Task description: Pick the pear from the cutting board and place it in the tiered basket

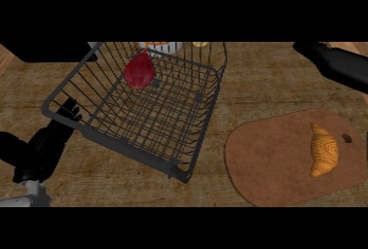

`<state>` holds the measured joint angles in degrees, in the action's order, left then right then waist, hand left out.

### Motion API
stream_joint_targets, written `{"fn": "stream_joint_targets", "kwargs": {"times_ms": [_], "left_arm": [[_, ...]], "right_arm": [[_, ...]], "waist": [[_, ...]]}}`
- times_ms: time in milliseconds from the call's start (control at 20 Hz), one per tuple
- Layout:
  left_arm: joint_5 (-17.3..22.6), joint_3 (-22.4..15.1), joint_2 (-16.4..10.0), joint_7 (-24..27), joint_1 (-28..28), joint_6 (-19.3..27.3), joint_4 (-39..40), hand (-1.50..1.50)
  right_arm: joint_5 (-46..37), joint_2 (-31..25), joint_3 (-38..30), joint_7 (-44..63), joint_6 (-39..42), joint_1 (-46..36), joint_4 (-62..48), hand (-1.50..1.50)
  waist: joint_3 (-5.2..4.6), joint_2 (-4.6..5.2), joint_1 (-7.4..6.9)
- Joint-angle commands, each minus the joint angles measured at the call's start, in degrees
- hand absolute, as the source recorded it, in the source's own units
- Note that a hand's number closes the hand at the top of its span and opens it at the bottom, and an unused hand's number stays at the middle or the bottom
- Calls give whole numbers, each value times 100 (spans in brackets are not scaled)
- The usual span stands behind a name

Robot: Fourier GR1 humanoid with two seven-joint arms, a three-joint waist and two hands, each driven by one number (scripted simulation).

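Left hand (47, 141): at the lower left, black, fingers (69, 110) straight and apart, pointing up just beside the basket's left rim; whether they touch the wire cannot be told; it holds nothing.
Tiered basket (131, 149): dark wire, in the left and middle of the view, its long side running from the near right corner to the far left.
Pear (138, 71): dark red, inside the basket toward its far end, lying on the wire floor, narrow end pointing away.
Counter (241, 95): brown wood grain under everything.
Cutting board (273, 168): rounded, brown, to the right of the basket and apart from it, a small hole near its right edge.
Croissant (323, 150): golden, lying with its ends pointing away and near on the board's right part.
Right hand (336, 62): dark, at the upper right, beyond the board; whether it is spread or curled cannot be told.
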<state>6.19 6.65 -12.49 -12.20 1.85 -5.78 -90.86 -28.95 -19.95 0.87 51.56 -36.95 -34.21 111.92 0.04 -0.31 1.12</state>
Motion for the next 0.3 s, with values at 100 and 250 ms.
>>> {"fn": "stream_joint_targets", "kwargs": {"times_ms": [100, 250], "left_arm": [[-217, -132, 182, 80, 217, 153, 231, 0], [-142, -196, 220, -288, -207, 149, -535, 0]], "right_arm": [[1560, -912, -1326, -493, 788, 1106, 950, -150], [1723, -926, -1568, -264, 1086, 1339, 1308, -150]], "waist": [[3, 24, -11], [-1, 12, -94]]}}
